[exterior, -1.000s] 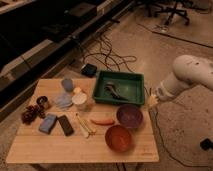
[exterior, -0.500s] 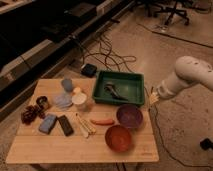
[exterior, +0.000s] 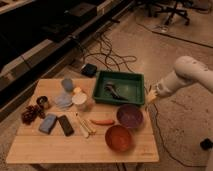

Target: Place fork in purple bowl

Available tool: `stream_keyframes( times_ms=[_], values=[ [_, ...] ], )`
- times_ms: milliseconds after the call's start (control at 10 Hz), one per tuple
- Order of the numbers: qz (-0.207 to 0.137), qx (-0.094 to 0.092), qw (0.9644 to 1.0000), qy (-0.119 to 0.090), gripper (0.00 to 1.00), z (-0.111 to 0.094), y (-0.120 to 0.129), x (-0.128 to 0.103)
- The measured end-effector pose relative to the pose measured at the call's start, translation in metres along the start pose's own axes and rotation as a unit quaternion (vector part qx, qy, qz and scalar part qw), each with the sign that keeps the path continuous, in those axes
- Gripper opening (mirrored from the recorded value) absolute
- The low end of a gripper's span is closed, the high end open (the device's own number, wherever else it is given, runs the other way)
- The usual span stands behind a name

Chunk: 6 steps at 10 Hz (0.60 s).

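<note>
The purple bowl [exterior: 130, 116] stands near the right edge of the wooden table [exterior: 50, 150], just behind the orange-red bowl [exterior: 119, 138]. I cannot make out a slim silver fork anywhere on the table. My gripper [exterior: 150, 95] hangs at the end of the white arm [exterior: 185, 75], just off the table's right side. It is beside the right rim of the green tray [exterior: 120, 76] and above and to the right of the purple bowl. I see nothing in it.
A grey metal piece [exterior: 114, 91] lies in the green tray. Pale cream utensils [exterior: 82, 124], an orange carrot-like item [exterior: 102, 121], a white cup [exterior: 79, 99], a blue sponge [exterior: 48, 123], a dark block [exterior: 65, 125] and grapes [exterior: 30, 114] fill the left half. Cables run across the floor behind.
The arm has lowered only slightly beside the tray. Nothing on the table has moved.
</note>
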Motion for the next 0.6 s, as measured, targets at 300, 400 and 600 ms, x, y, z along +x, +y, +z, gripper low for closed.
stream_keyframes(
  times_ms=[300,400,600],
  values=[
    [0.001,-0.02,0.9998,0.009,0.0,0.021,0.017,-0.01],
    [0.001,-0.023,0.9997,0.011,0.0,0.026,0.021,-0.012],
    [0.0,-0.03,0.9995,0.011,0.0,0.034,0.026,-0.014]
  ],
)
